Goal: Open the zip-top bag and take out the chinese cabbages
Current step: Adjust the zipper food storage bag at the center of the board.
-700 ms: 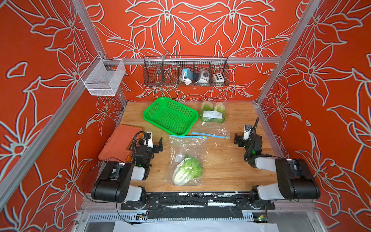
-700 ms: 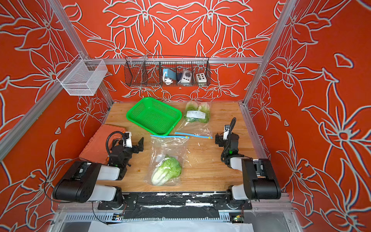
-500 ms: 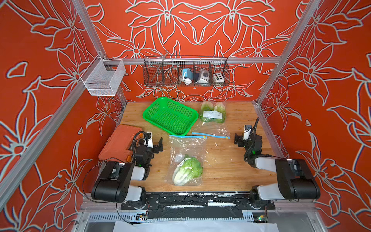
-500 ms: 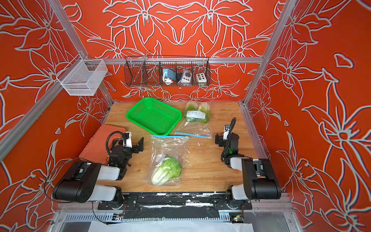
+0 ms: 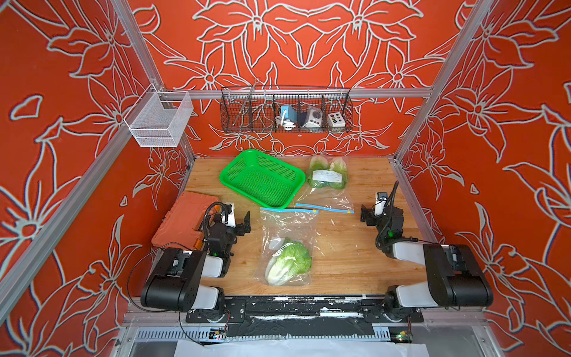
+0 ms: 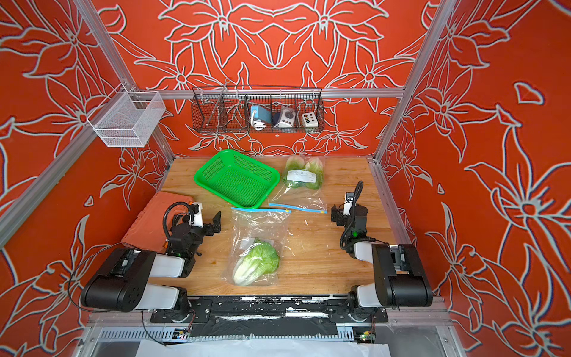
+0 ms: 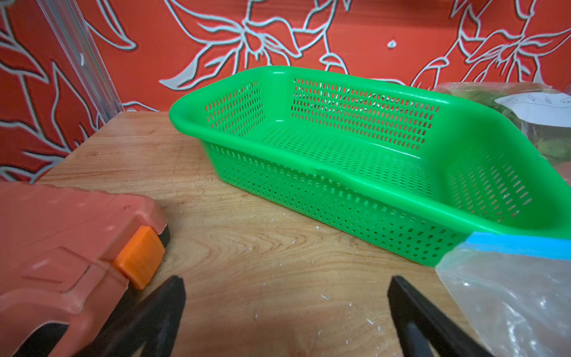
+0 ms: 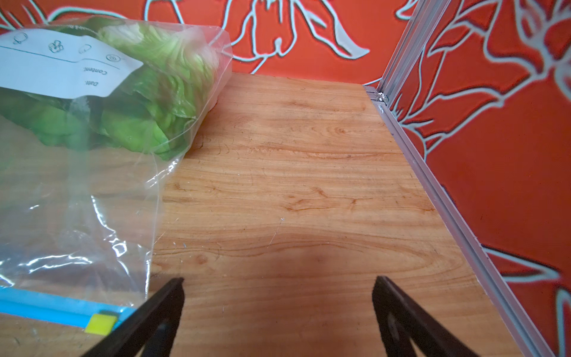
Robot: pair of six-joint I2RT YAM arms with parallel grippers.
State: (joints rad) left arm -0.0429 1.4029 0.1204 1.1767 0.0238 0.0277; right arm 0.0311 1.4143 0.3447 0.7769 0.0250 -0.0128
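Two claws, the left claw [image 7: 285,286] and right claw [image 8: 278,282], hung wide apart and empty low over the worktop [image 5: 349,259]. One chinese cabbage [image 5: 289,262] lay inside the near zip-top bag [image 5: 287,225]; two more cabbages [image 5: 327,173] sat in the far bag [image 5: 327,197] beside the green basket [image 5: 262,179]. Opening the near bag cleanly likely meant each claw pinching one lip by the blue seal [image 5: 289,210], then peeling apart.
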